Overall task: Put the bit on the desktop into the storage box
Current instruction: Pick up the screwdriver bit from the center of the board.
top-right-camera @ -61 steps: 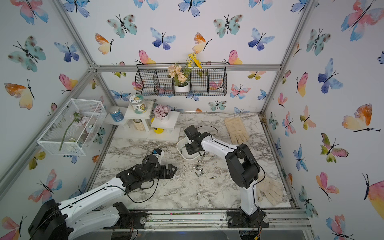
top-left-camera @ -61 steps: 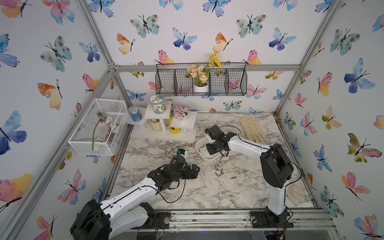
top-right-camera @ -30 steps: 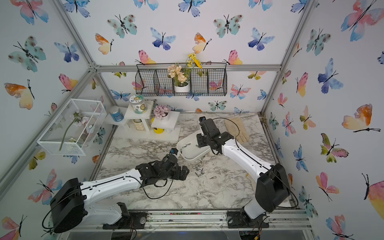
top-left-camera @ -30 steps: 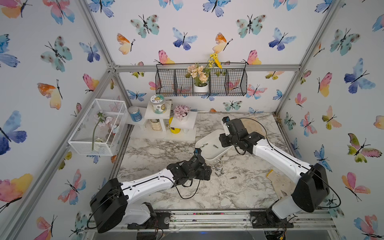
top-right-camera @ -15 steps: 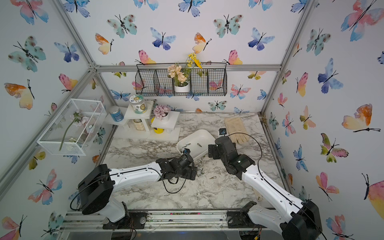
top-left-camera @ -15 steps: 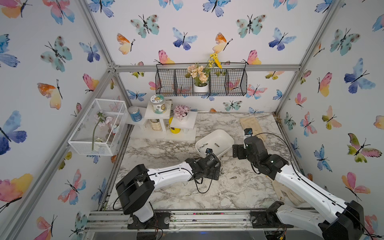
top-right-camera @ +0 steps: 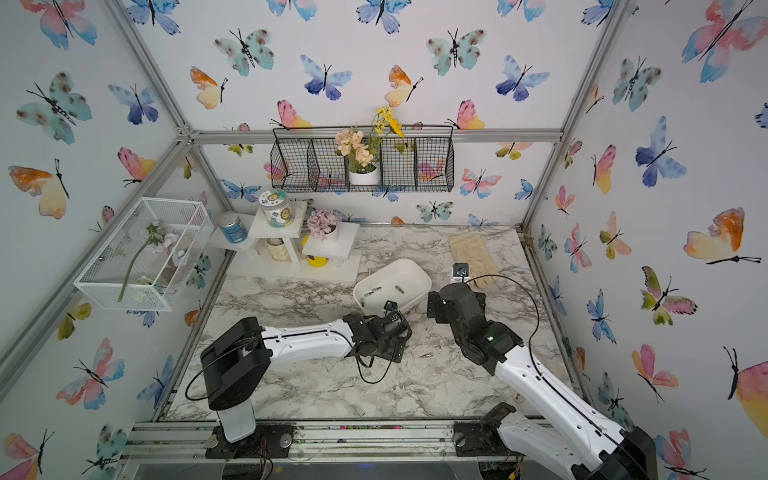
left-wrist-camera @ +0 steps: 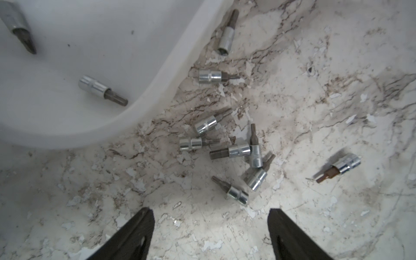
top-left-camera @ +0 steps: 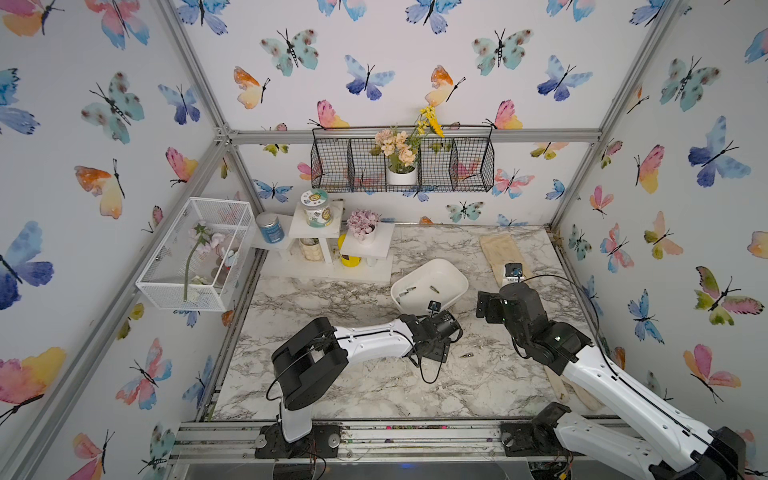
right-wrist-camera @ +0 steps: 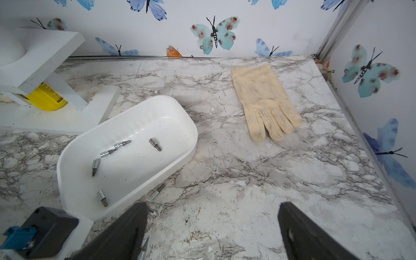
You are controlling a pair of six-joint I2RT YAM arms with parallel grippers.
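Hovering my left gripper (left-wrist-camera: 209, 211) over the desktop (left-wrist-camera: 315, 112), jaws spread, holding nothing. Nearest socket bit (left-wrist-camera: 236, 194) lies just ahead of the jaws, long axis slanted across the gap. Storage box (left-wrist-camera: 162, 74) sits beyond; right gripper (right-wrist-camera: 212, 206), spread and empty, is farther off.

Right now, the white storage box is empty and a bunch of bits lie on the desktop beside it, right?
No, the storage box is not empty: the right wrist view shows several bits inside it. A bunch of loose bits does lie on the desktop beside it.
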